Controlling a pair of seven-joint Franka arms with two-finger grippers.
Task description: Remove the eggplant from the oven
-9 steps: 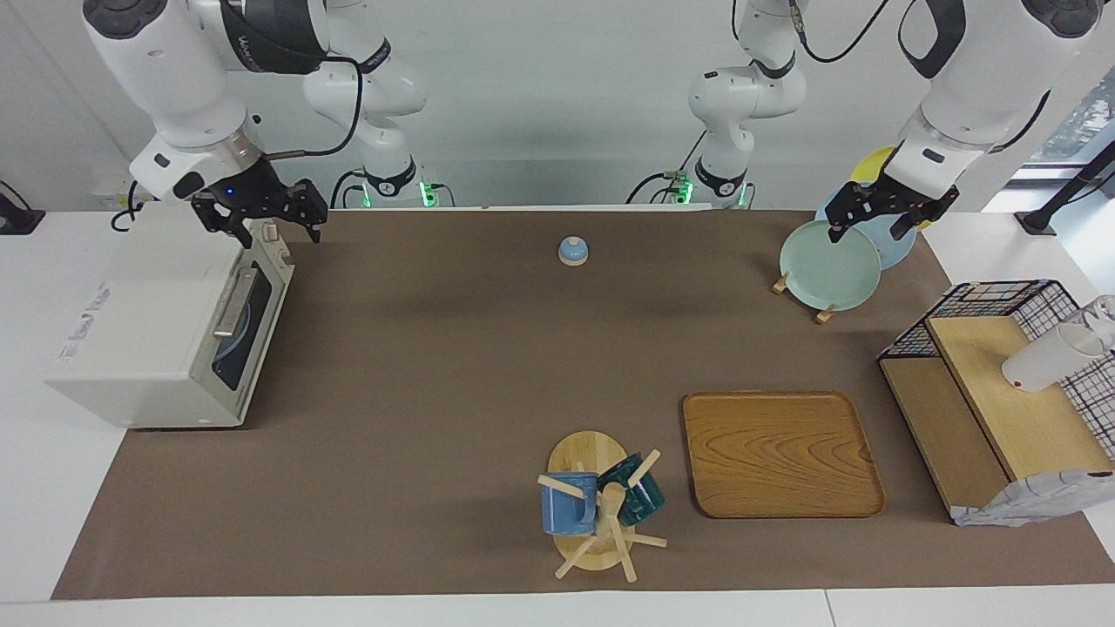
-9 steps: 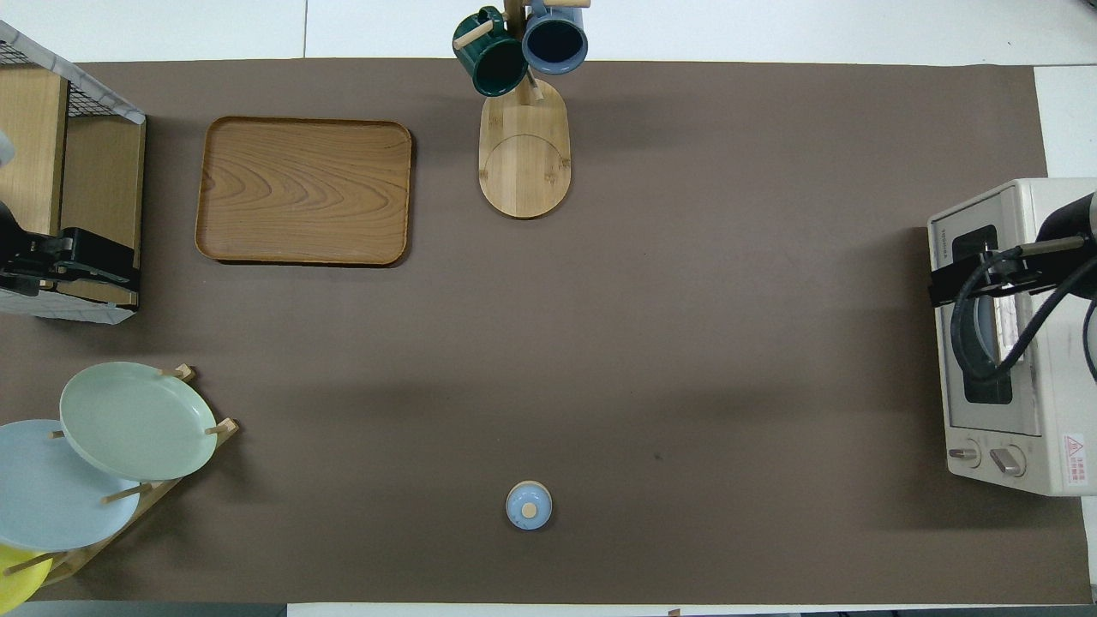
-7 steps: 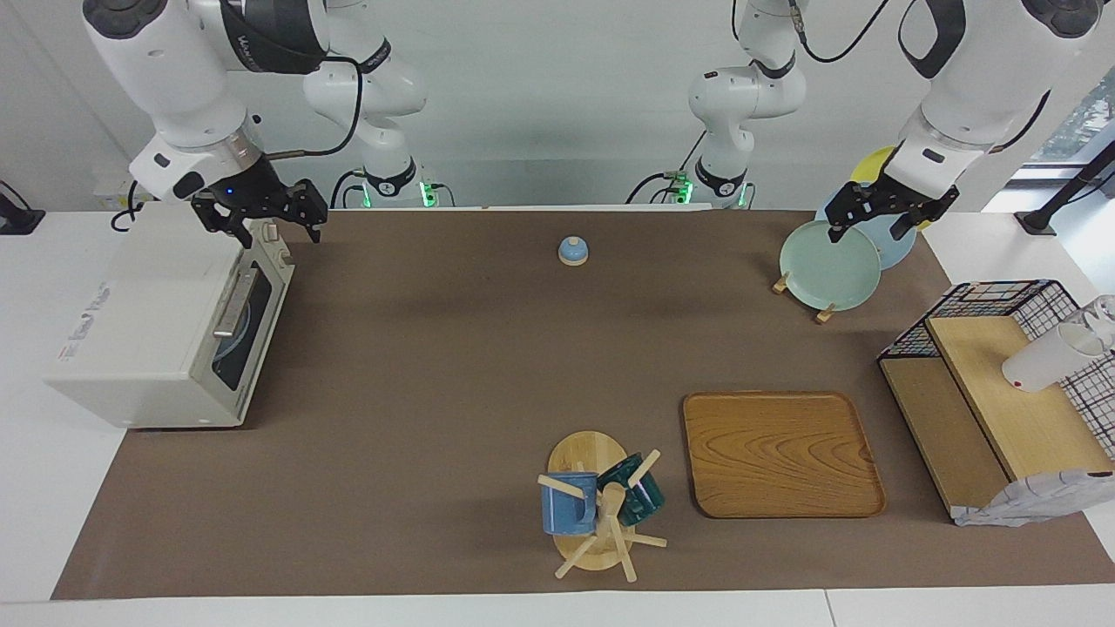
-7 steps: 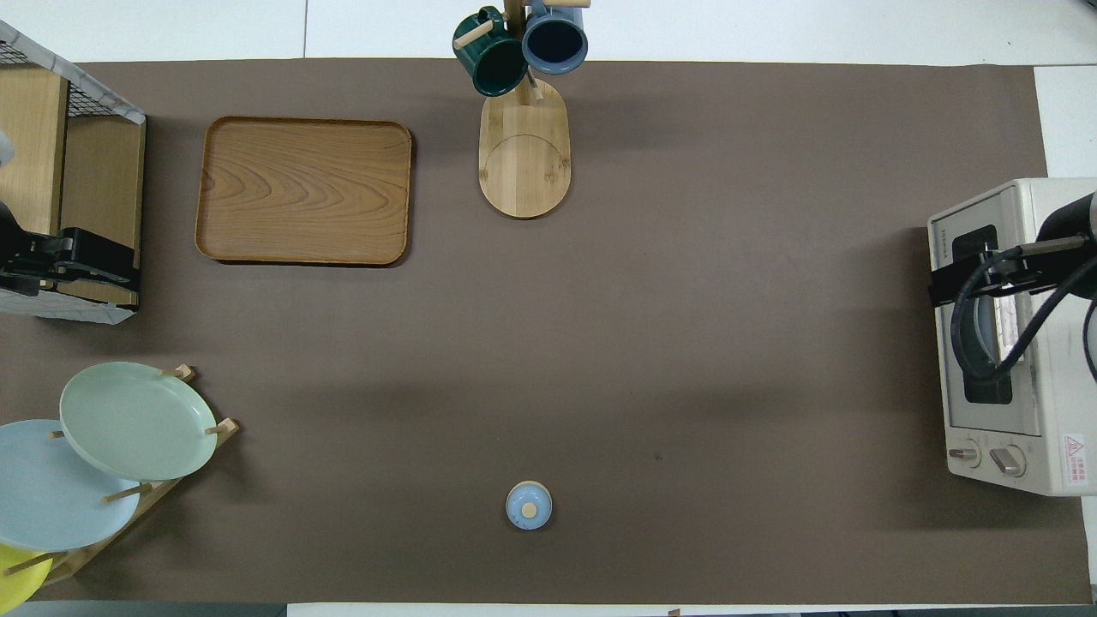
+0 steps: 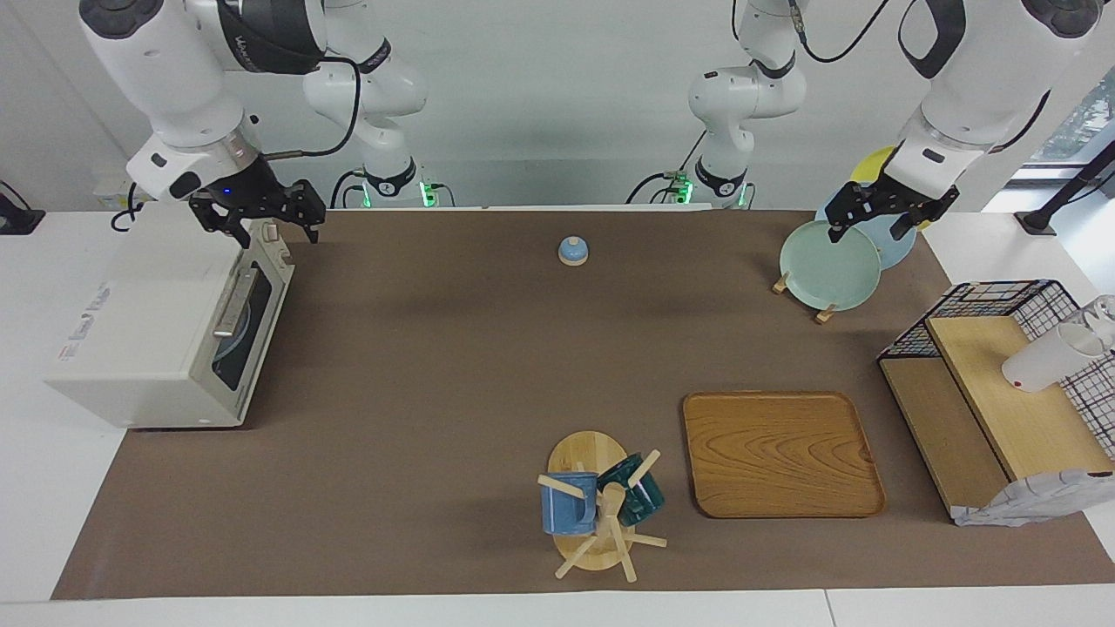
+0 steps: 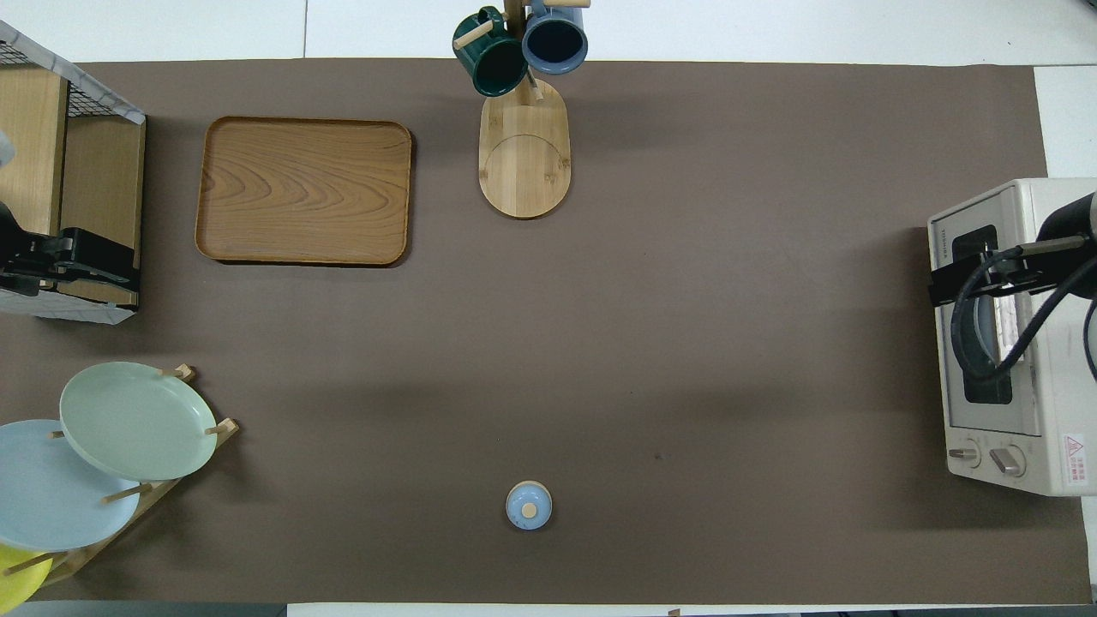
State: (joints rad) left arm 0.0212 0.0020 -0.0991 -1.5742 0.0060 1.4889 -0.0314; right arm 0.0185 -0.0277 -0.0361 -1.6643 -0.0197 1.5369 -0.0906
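the eggplant cannot be made out in either view; only something pale blue and rounded shows through the dark glass of the oven [image 5: 165, 326] door, which is shut. the oven sits at the left edge of the facing view, at the right arm's end of the tabletop [image 5: 453, 348], its silver handle [image 5: 231, 303] running along the door and its knobs toward the robots.

the right tool [image 5: 258, 219] hangs in the upper left of the facing view, over the oven's top corner by the knobs, fingers spread apart and grasping nothing. in the overhead view it shows at the right edge, over the oven door.

the left tool [image 5: 875, 212] waits in the upper right of the facing view, over a rack of plates [image 5: 832, 266], also spread open and empty.

at upper centre of the facing view a small blue lid [image 5: 572, 251] lies on the brown mat. low in the frame, near the centre, a mug tree [image 5: 601, 514] holds a blue and a green mug, with a wooden tray [image 5: 780, 455] just beside it. a wire basket shelf [image 5: 1002, 392] stands at the right edge.
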